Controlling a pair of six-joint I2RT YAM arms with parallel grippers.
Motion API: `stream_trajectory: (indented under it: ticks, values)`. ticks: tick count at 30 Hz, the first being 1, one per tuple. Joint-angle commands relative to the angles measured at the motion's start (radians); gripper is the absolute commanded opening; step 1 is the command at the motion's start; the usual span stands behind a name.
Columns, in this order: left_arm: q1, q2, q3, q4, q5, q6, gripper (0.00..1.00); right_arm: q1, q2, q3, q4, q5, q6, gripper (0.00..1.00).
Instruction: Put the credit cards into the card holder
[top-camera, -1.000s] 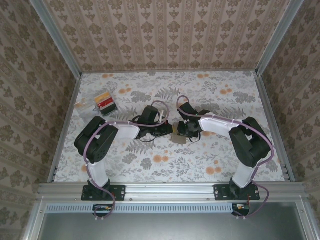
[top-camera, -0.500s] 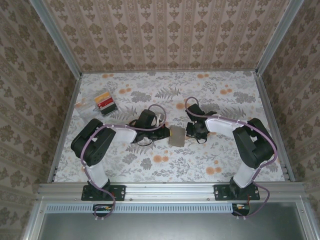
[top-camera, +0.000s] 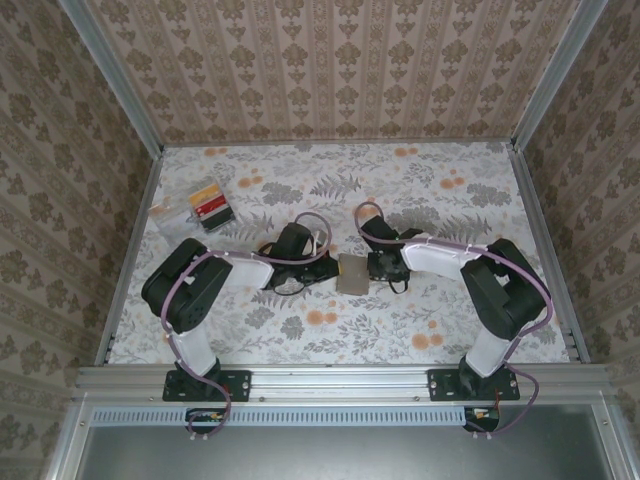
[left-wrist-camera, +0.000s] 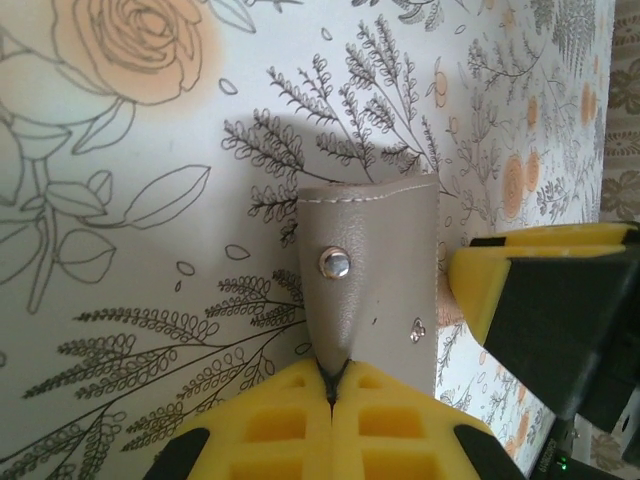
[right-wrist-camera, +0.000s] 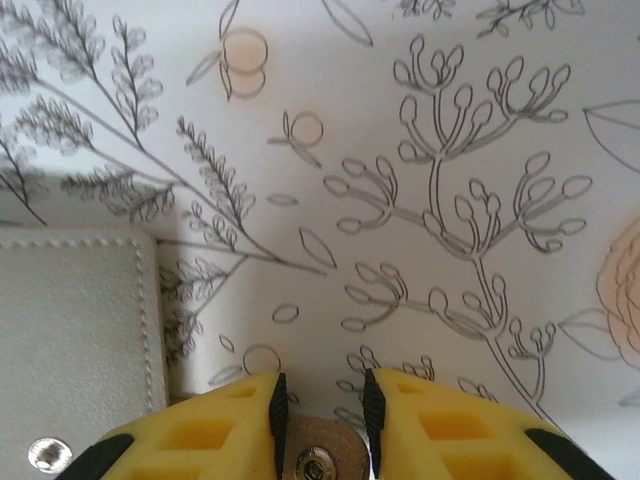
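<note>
1. My left gripper (left-wrist-camera: 332, 375) is clenching the flap of the card holder (left-wrist-camera: 375, 270).
2. My right gripper (right-wrist-camera: 320, 390), jaws parted, is straddling the holder's snap tab (right-wrist-camera: 318, 455).
3. I am risking the tab slipping out and the holder folding shut.

We're clearly in a robot test booth, not a home: wallpaper-print walls (top-camera: 330, 70), aluminium frame (top-camera: 340, 380), floral table (top-camera: 450, 190), left arm (top-camera: 200, 290) and right arm (top-camera: 495, 290) bolted on.
</note>
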Motion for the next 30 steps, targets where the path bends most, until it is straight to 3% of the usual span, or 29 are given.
stream_trajectory:
  ticks: [1,9,15,19,27,30]
  values:
    - [-0.007,-0.028,-0.025,-0.016,-0.051,-0.032,0.00,0.042,0.015,-0.032,-0.159,0.145,-0.033,0.32]
    - [-0.007,-0.059,-0.050,-0.052,-0.084,-0.031,0.00,0.158,0.041,-0.042,-0.172,0.315,-0.023,0.32]
    - [-0.006,-0.094,-0.081,-0.069,-0.102,-0.025,0.02,0.196,0.011,-0.056,-0.145,0.369,-0.007,0.33]
    - [-0.007,-0.125,-0.079,-0.095,-0.108,-0.001,0.15,0.189,-0.080,-0.048,-0.095,0.310,-0.053,0.39]
    - [-0.009,-0.221,-0.050,-0.204,-0.178,0.050,0.51,0.113,-0.253,0.007,-0.009,0.144,-0.104,0.49]
    - [-0.012,-0.276,-0.026,-0.285,-0.225,0.090,0.56,0.086,-0.256,0.038,-0.002,0.088,-0.118,0.54]
